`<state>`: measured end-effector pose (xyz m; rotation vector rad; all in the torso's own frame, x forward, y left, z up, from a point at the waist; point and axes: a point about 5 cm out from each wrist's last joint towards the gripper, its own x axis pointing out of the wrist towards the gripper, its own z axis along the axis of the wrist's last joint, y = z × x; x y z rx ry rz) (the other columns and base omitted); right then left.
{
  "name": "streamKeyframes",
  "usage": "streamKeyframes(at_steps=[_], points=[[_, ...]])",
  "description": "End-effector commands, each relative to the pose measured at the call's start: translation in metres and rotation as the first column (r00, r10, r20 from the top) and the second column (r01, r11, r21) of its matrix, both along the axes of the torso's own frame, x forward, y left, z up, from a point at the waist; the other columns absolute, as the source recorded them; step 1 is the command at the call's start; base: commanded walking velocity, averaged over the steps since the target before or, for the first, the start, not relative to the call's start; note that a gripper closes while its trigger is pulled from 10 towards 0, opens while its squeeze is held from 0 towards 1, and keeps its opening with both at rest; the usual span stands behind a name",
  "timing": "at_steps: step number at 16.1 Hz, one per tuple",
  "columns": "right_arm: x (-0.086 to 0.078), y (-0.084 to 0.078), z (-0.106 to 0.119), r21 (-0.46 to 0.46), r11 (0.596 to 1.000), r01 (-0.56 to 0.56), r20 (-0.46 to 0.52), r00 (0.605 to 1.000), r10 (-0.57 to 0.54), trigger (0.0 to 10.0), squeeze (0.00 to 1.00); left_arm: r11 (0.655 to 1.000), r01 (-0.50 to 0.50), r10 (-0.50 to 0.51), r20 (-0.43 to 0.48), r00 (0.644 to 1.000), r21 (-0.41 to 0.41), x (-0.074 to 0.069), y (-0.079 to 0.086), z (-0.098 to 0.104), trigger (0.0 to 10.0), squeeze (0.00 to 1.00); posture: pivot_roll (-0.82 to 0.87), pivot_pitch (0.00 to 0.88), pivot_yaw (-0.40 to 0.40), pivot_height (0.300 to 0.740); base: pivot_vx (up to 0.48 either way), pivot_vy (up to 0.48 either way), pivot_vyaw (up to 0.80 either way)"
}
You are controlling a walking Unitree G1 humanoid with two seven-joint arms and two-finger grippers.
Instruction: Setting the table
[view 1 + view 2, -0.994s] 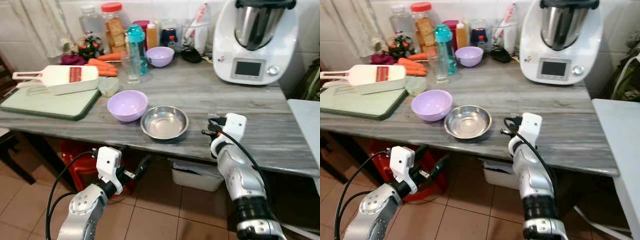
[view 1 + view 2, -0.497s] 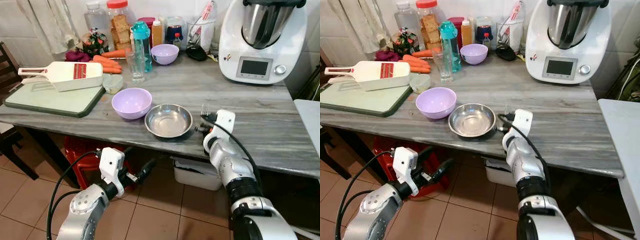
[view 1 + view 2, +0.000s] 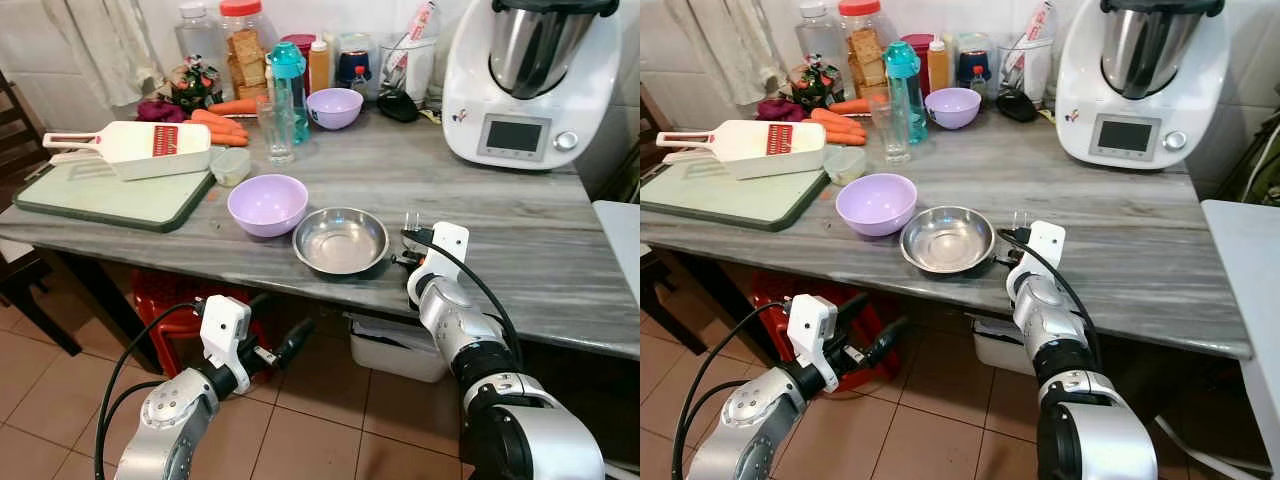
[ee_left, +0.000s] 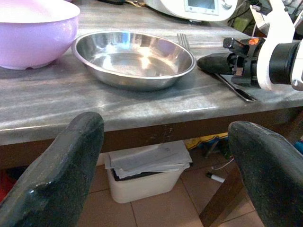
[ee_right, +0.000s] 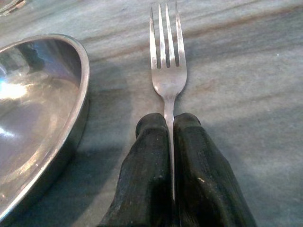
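The right tool [image 5: 168, 127] pinches a fork [image 5: 166, 71] by its handle, flat on the worktop [image 3: 520, 230] just beside the steel dish [image 3: 340, 240]. The left tool [image 4: 161, 161] hangs wide open in front of the worktop's edge.

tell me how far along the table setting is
Done: the steel bowl sits near the table's front edge. In hand: the right gripper is shut on the fork, laid flat just right of the bowl and not yet released. The left gripper hangs open in front of the edge.
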<state>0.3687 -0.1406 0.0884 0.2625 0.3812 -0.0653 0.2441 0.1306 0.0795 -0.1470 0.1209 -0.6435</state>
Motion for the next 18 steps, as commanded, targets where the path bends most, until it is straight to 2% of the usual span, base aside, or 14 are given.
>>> streamKeyframes(at_steps=[1, 2, 3, 4, 11, 15, 18], points=[[0.004, 0.003, 0.007, 0.008, 1.000, -0.005, 0.017, 1.000, 0.004, 10.0, 0.00, 1.000, 0.005, -0.005, 0.008, 1.000, 0.007, -0.001, 0.002, 0.003, 10.0, 0.00, -0.01, 0.000, 0.054, 0.740, 0.000, 0.000, 0.00], [0.005, 0.003, 0.007, 0.013, 1.000, -0.002, 0.019, 1.000, 0.002, 10.0, 0.70, 1.000, 0.008, -0.008, 0.009, 1.000, 0.007, -0.001, 0.001, 0.003, 10.0, 0.00, -0.01, 0.000, 0.055, 0.740, 0.000, 0.000, 0.00], [0.006, 0.002, 0.007, 0.013, 1.000, 0.005, 0.020, 1.000, -0.006, 10.0, 0.87, 1.000, 0.011, -0.011, 0.010, 1.000, 0.008, -0.001, 0.001, 0.003, 10.0, 0.00, -0.01, 0.000, 0.056, 0.740, 0.000, 0.000, 0.00], [0.006, 0.002, 0.006, 0.017, 1.000, 0.009, 0.019, 1.000, -0.009, 10.0, 1.00, 1.000, 0.012, -0.012, 0.010, 1.000, 0.008, -0.001, 0.000, 0.003, 10.0, 0.00, -0.01, 0.000, 0.057, 0.740, 0.000, 0.000, 0.00], [0.008, -0.004, 0.011, 0.022, 0.999, 0.050, 0.064, 0.997, -0.051, 10.0, 1.00, 0.999, 0.041, -0.041, 0.015, 0.999, -0.006, -0.001, -0.005, 0.006, 10.0, 0.00, -0.01, 0.000, 0.053, 0.740, 0.000, 0.000, 0.00], [0.009, -0.009, 0.020, 0.020, 0.998, 0.052, 0.140, 0.989, -0.054, 10.0, 1.00, 0.999, 0.037, -0.037, 0.021, 0.999, -0.013, 0.001, -0.007, 0.007, 10.0, 0.00, -0.02, 0.000, 0.048, 0.740, 0.000, 0.000, 0.00], [0.005, -0.014, 0.036, 0.014, 0.998, 0.056, 0.255, 0.965, -0.058, 10.0, 1.00, 1.000, 0.023, -0.023, 0.030, 0.999, -0.017, 0.004, -0.006, 0.008, 10.0, 0.00, -0.02, 0.000, 0.043, 0.740, 0.000, 0.000, 0.00]])
